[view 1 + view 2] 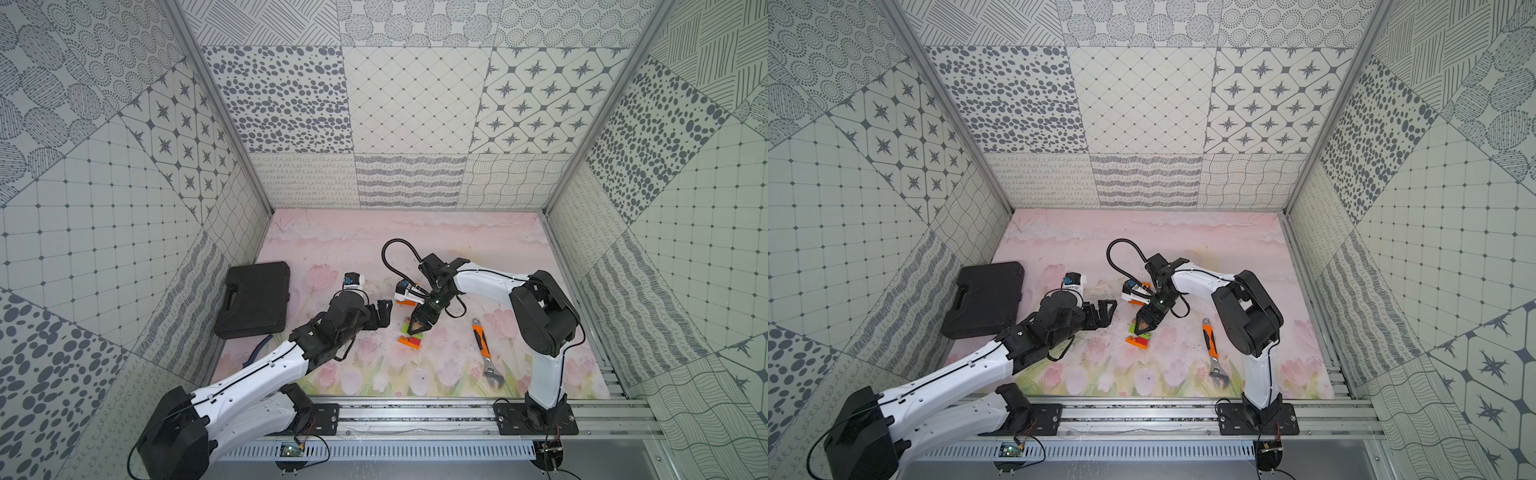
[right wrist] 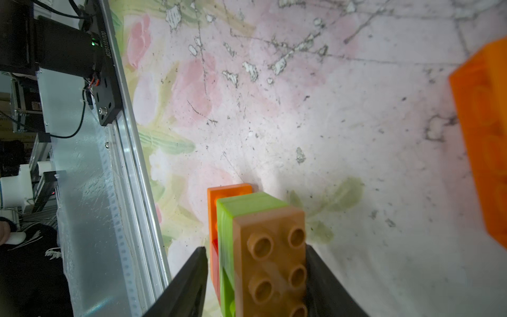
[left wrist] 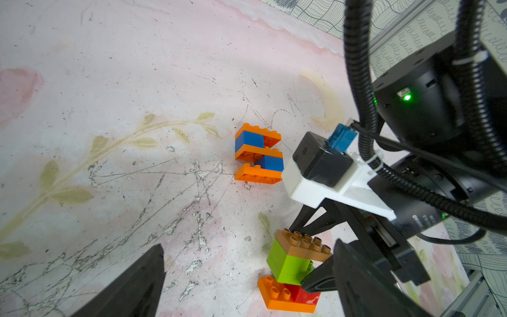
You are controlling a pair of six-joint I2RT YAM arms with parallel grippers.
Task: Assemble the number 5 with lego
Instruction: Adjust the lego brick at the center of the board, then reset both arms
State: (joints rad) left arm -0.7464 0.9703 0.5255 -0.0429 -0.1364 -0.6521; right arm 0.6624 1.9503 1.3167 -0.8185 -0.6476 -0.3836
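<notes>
The far half of the tabletop [image 1: 478, 245] lies open, and so does the flowered strip along the near rail. On the left a black tool case [image 1: 255, 299] blocks the wall side, while an orange-handled wrench [image 1: 484, 347] lies across the stretch between the bricks and the right arm's base. Mid-table, the orange-and-blue lego stack [image 3: 258, 153] and the brown-topped lego stack [image 3: 296, 263] sit near each other with a narrow bare gap between, the right gripper [image 1: 419, 328] crowding over the latter.

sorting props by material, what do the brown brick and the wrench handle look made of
Brown brick: glossy moulded plastic, judging by its smooth shine and crisp hollow studs. Wrench: bare grey metal head; orange-and-black handle looks like a rubbery or plastic sleeve, too small to be sure.
</notes>
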